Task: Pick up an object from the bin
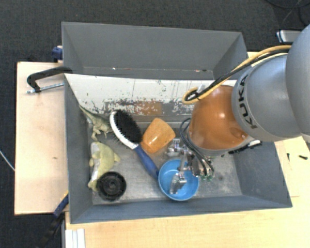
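Blue bowl (169,185), round and shallow, sits on the floor of the grey bin (144,50) at about 5 o'clock, close to the near wall. In the camera view the gripper (182,179) hangs from the arm's orange cover (214,123) and is down at the bowl, its tip over the bowl's inside, toward the 2 o'clock part of the rim. Whether the gripper is released or clenched cannot be told, since its metal parts crowd together against the blue and no gap can be read; nothing can be said to be held. The relation that matters here is that the bowl lies straight below the gripper and a little toward 7 o'clock of it, and being round it has no long axis, so a grasp would probably have to take the rim wall instead of spanning the whole thing. A brush (126,128) with black bristles lies with its long axis from 10 o'clock to 4 o'clock, its blue handle ending just beside the bowl's rim at 10 o'clock. An orange block (157,136) lies at 11 o'clock of the bowl, near it. A black cap (111,185) and a pale green toy (104,158) lie well apart at 9 o'clock.
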### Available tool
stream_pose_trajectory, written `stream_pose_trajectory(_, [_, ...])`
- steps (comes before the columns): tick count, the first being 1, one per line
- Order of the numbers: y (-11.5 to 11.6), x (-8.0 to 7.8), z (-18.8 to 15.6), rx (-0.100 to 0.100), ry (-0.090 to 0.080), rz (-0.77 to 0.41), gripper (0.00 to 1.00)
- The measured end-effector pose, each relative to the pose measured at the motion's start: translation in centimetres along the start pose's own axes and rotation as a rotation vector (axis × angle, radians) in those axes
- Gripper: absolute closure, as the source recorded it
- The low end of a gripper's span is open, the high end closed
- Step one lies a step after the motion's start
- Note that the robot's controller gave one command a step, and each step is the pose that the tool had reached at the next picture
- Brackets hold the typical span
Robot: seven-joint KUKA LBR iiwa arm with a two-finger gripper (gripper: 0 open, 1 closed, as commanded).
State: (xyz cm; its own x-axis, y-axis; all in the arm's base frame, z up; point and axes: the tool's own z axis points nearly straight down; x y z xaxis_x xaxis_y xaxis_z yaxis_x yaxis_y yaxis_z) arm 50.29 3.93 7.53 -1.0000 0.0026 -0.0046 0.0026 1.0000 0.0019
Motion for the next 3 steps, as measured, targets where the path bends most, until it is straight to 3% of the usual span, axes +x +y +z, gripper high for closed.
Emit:
stream_pose_trajectory(1, [-0.1, -0.7, -0.4, 0.0, -0.022, 0.001, 1.0])
stream_pose_trajectory(2, [0.0, -1.1, -1.5, 0.001, -0.012, 0.002, 1.0])
stream_pose_trajectory(3, [0.1, -1.4, -11.1, -0.001, -0.01, 0.001, 1.0])
